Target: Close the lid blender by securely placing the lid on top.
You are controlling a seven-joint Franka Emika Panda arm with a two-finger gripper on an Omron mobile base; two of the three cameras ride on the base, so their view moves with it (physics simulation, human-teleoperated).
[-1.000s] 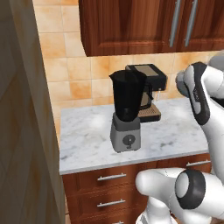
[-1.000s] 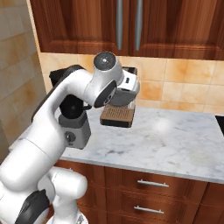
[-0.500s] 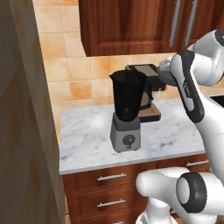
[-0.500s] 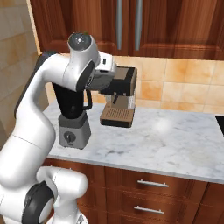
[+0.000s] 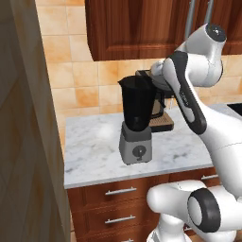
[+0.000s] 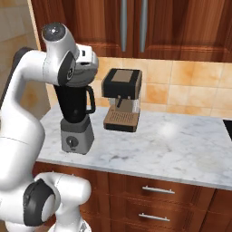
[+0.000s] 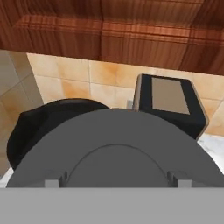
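Observation:
The blender (image 5: pixel 136 118) stands on the marble counter, a black tapered jar (image 6: pixel 74 102) on a grey base (image 6: pixel 77 137) with a round dial. Its mouth (image 7: pixel 41 120) is uncovered. My gripper (image 5: pixel 159 75) (image 6: pixel 84 70) is shut on the lid (image 7: pixel 113 148), a dark round disc that hangs just under the hand. The lid (image 5: pixel 158 80) is level with the jar's rim or slightly above it, by the rim's right side. In the hand view the jar's mouth lies left of the lid and partly behind it. My gripper (image 7: pixel 113 180) sits over the lid's centre.
A boxy black coffee machine (image 6: pixel 121 97) (image 5: pixel 158 106) with a brownish top (image 7: pixel 168 94) stands right behind the blender. Wooden wall cabinets (image 6: pixel 136 22) hang above. A tall tiled wall (image 5: pixel 23 142) closes off the counter's left end. The marble counter (image 6: pixel 181 140) runs on to the right.
The arm has swung left with the lid, from in front of the coffee machine to the blender jar's rim. The blender and coffee machine have stayed put.

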